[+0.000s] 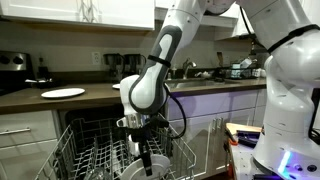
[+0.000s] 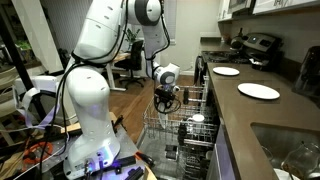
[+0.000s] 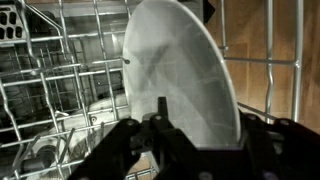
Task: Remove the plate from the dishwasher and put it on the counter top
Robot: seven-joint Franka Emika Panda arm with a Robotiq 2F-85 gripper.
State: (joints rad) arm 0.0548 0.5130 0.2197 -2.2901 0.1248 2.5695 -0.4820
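Note:
The plate (image 3: 180,70) is pale grey-white and stands upright among the tines of the dishwasher's wire rack (image 3: 60,90). In the wrist view my gripper (image 3: 203,122) is open, with one finger in front of the plate's lower face and the other behind its right rim. In both exterior views my gripper (image 1: 146,150) (image 2: 167,100) reaches down into the pulled-out rack (image 1: 85,150) (image 2: 185,140); the plate shows below it in the first. The dark counter top (image 1: 30,98) (image 2: 270,115) runs above the dishwasher.
Two thin white plates (image 2: 258,91) (image 2: 226,71) lie on the counter; both show in the exterior views (image 1: 63,93). A small white cup (image 2: 197,118) sits in the rack. Rack tines stand close around my gripper. The robot's base (image 1: 290,100) stands beside the dishwasher.

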